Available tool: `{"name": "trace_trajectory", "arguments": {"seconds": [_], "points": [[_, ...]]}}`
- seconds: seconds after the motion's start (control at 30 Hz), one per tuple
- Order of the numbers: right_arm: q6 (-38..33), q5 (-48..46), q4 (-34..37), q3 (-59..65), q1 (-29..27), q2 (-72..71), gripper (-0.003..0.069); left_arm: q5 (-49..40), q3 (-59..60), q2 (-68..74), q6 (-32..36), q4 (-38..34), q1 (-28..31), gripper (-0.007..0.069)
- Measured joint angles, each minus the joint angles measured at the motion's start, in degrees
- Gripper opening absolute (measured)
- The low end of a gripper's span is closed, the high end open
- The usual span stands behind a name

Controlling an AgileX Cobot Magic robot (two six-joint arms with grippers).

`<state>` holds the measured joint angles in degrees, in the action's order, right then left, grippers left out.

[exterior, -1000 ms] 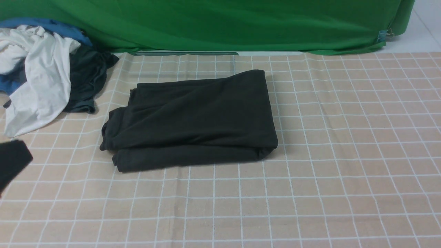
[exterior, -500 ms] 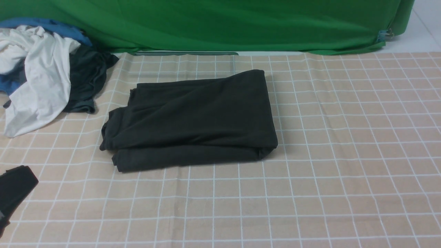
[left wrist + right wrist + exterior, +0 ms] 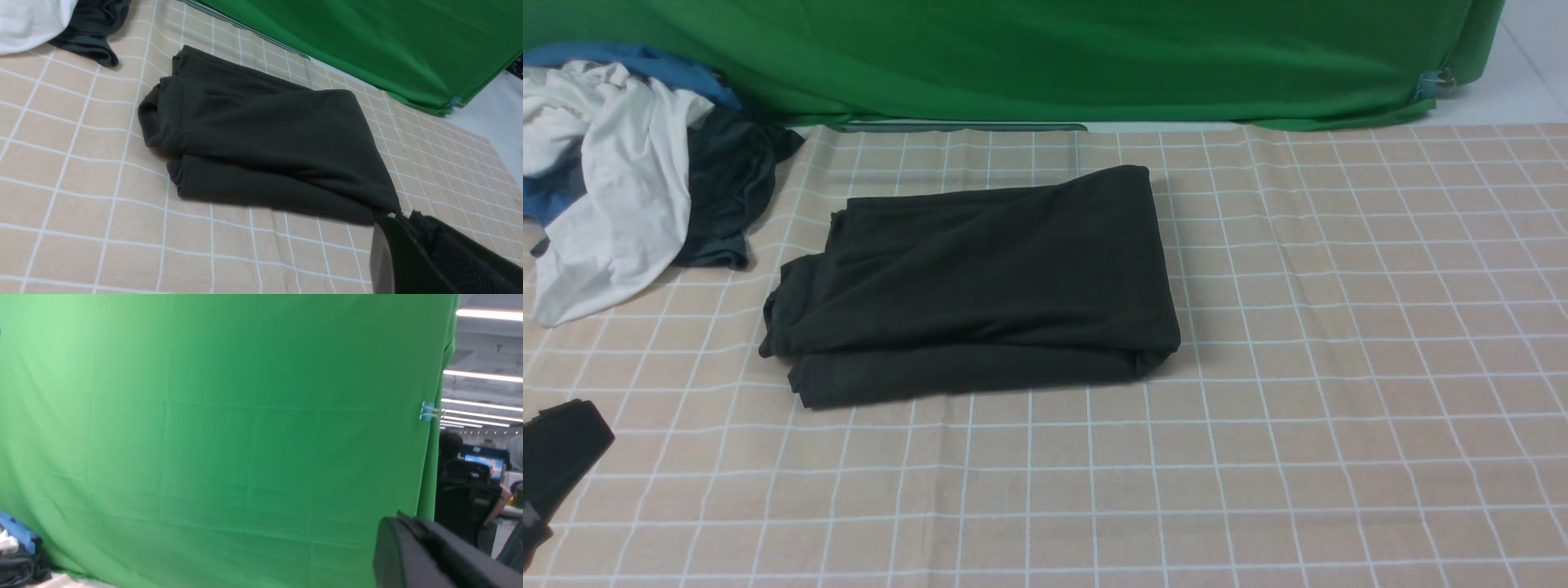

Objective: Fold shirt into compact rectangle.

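Though creased, soft black shirt point(image 3: 980, 282) rectangular.

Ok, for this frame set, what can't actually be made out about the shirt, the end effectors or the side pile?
- Shirt: logo and neck label hidden inside the folds, front and left wrist views.
- Left end effector: cut off by the front view's edge; only a corner shows in the left wrist view.
- Right end effector: absent from the front view, cropped in its wrist view.
- Clothes pile: cropped at the left edge.
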<state>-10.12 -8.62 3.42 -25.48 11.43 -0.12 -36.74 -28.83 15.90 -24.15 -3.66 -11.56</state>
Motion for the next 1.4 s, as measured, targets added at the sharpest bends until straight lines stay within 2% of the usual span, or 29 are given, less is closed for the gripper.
{"name": "trace_trajectory", "arguments": {"seconds": [0.37,1.0,1.1,1.2,1.23,1.3,1.4], "points": [[0.73,0.10,-0.10,-0.39,-0.07,-0.06,0.0110,0.30,0.00,0.00,0.82,0.17,0.00,0.0013],[0.87,0.05,-0.10,-0.39,-0.07,-0.06,0.0144,0.90,0.00,-0.05,2.11,0.89,0.08,0.0013],[0.87,0.05,-0.10,-0.39,-0.07,-0.06,0.0144,4.54,1.32,-1.66,5.18,1.18,1.36,0.0013],[0.87,0.05,-0.10,-0.39,-0.07,-0.06,0.0144,14.22,6.95,-5.55,10.16,1.18,4.90,0.0013],[0.87,0.05,-0.10,-0.39,-0.07,-0.06,0.0144,14.22,7.48,-5.87,10.32,1.18,5.18,0.0013],[0.87,0.05,-0.10,-0.39,-0.07,-0.06,0.0146,23.17,15.09,-9.93,11.99,1.18,8.43,0.0013],[0.87,0.05,-0.10,-0.39,-0.07,-0.06,0.0155,29.47,23.30,-13.85,12.59,1.18,11.16,0.0013]]}}
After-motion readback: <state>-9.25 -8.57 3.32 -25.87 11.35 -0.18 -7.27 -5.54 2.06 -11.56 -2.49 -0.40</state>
